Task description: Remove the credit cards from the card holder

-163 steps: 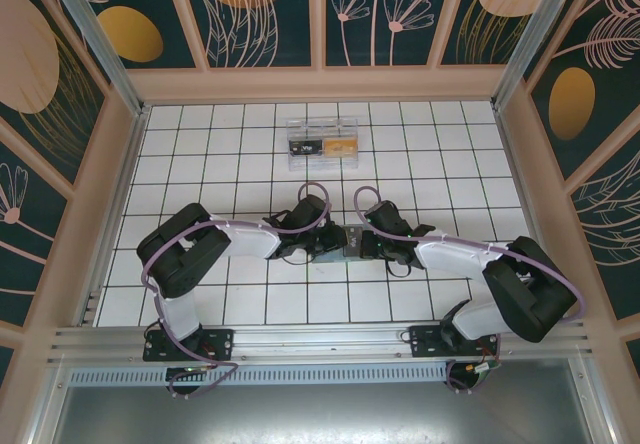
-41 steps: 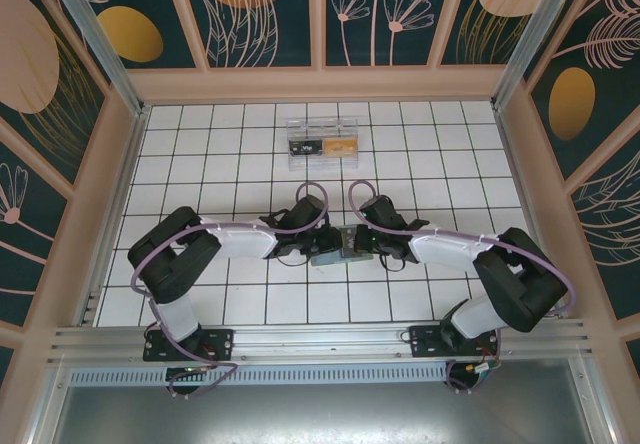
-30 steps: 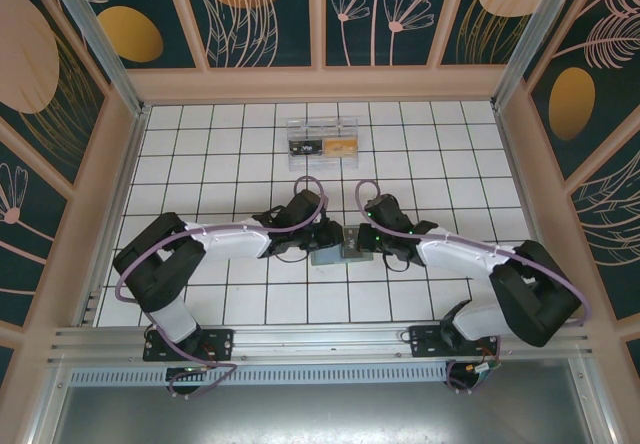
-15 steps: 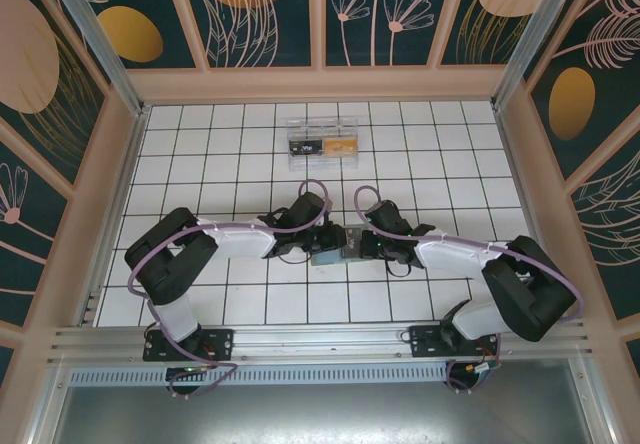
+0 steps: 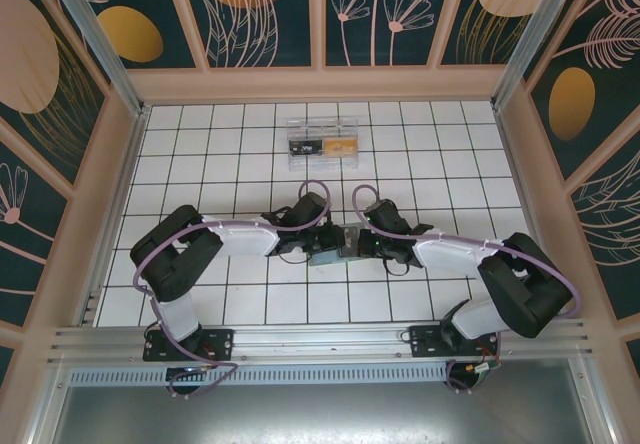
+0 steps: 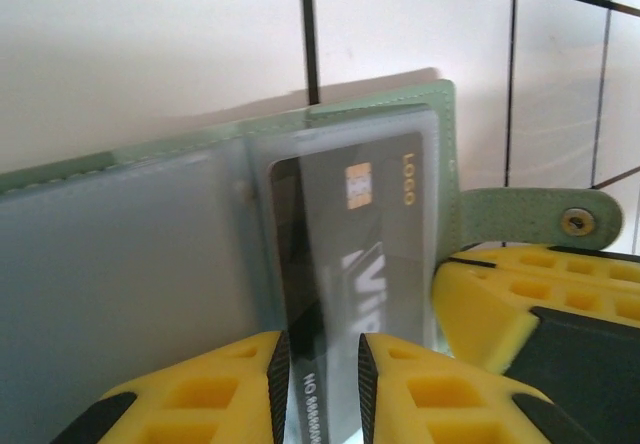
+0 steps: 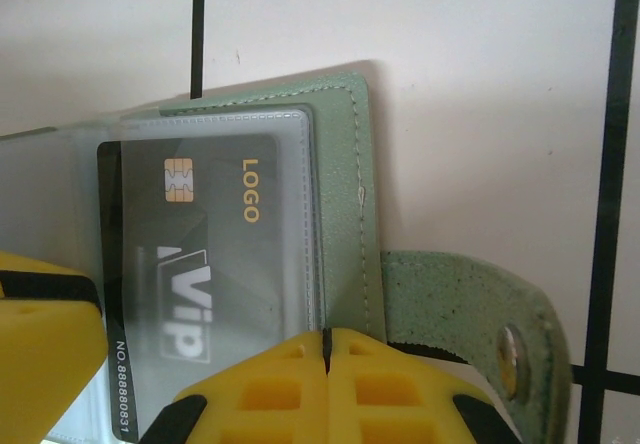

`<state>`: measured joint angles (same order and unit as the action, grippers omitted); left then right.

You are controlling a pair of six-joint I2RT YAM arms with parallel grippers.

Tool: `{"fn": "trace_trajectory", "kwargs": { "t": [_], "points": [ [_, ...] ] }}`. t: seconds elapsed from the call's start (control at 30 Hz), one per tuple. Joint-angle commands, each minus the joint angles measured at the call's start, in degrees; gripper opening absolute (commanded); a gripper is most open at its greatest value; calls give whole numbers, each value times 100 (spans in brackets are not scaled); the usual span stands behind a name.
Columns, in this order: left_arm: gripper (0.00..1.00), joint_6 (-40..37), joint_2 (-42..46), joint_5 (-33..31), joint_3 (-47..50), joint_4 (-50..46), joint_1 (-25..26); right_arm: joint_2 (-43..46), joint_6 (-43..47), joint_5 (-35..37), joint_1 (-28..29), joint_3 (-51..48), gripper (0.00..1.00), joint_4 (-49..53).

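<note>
The grey-green card holder (image 5: 328, 258) lies open on the tiles between my two grippers. In the left wrist view its cover (image 6: 445, 144) frames a clear sleeve with a black credit card (image 6: 370, 234) in it. My left gripper (image 6: 322, 364) is part open at that card's near end, and the card tilts up between the pads. My right gripper (image 7: 326, 344) is shut on the edge of the holder (image 7: 345, 194), beside the same card (image 7: 200, 244). From above, the left gripper (image 5: 320, 241) and right gripper (image 5: 358, 244) meet over the holder.
A clear plastic box (image 5: 322, 142) with a black and a gold card inside stands several tiles behind the holder. The holder's snap strap (image 7: 450, 304) sticks out to the right. Low wooden walls (image 5: 320, 84) ring the tiled floor.
Both arms have swayed a little, the left elbow moving out and back in. The grippers stay on the holder, and the left one has opened a little.
</note>
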<state>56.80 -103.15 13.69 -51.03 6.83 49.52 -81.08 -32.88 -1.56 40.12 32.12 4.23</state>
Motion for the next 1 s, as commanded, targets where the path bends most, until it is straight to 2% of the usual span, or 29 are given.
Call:
{"fn": "trace_trajectory", "kwargs": {
  "t": [0.0,0.53,0.7,0.97],
  "points": [
    [28,-72,-91,-217,-100,-312,-2,-127,64,-59,39,-56,0,150],
    [25,-69,-350,151,-119,27,55,-101,54,-46,75,-4,0,173],
    [19,-37,-321,204,-80,129,58,-90,46,-29,75,-13,0,182],
    [4,-23,-127,108,15,128,58,-100,36,15,80,-46,0,177]
  ]
}}
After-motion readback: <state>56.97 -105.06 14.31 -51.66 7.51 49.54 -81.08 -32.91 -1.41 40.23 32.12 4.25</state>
